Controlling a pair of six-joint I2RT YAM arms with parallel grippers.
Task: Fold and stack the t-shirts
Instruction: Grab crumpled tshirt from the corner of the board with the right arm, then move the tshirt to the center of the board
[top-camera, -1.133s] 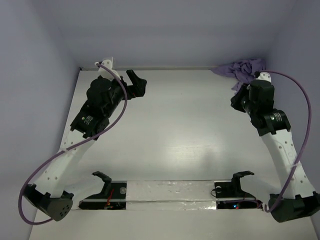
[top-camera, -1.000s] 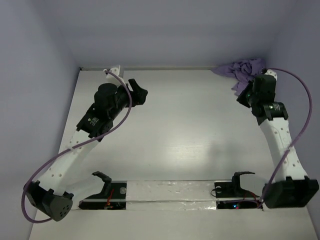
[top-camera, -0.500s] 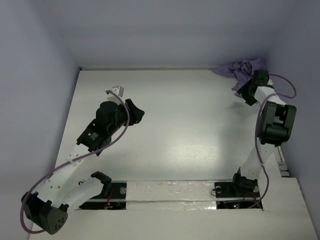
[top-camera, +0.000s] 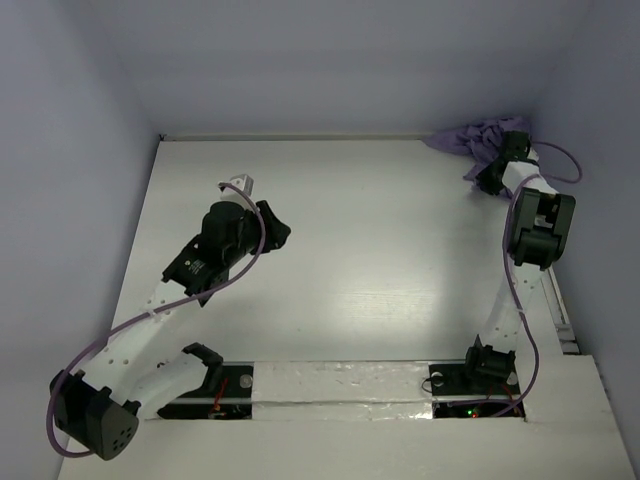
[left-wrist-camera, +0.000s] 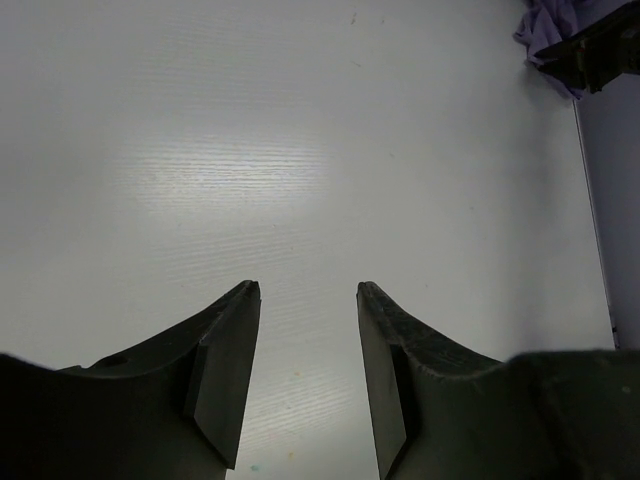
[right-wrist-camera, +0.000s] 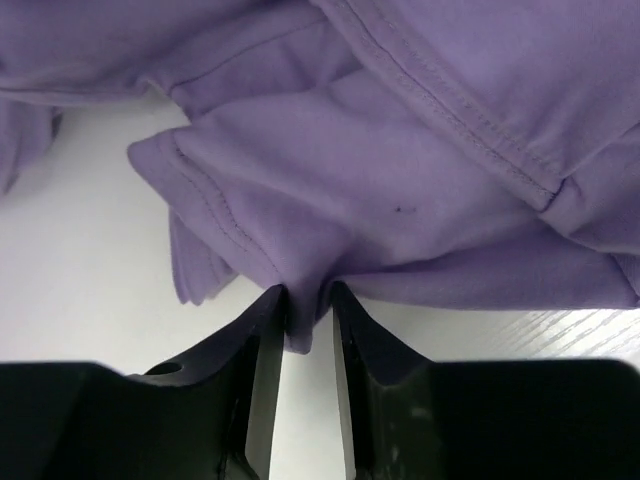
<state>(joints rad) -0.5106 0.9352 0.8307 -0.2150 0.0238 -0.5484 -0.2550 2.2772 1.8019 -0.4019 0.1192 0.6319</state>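
A lavender-purple t-shirt (top-camera: 470, 137) lies crumpled in the far right corner of the white table (top-camera: 380, 250). My right gripper (top-camera: 488, 178) is at its near edge. In the right wrist view the t-shirt (right-wrist-camera: 400, 180) fills the top, and the right gripper (right-wrist-camera: 308, 295) pinches a small fold of its hem between the fingertips. My left gripper (top-camera: 280, 232) hovers over the left middle of the table, far from the cloth. In the left wrist view the left gripper (left-wrist-camera: 308, 290) is open with only bare table between the fingers, and the t-shirt (left-wrist-camera: 548, 25) shows at the top right.
Pale walls close in the table at the back and on both sides; the cloth sits against the back right corner. A taped strip (top-camera: 340, 385) with both arm bases runs along the near edge.
The right arm has folded up and reached deeper into the corner, and its jaws now hold a fold of cloth. The left arm has drawn back from the far edge toward the middle left.
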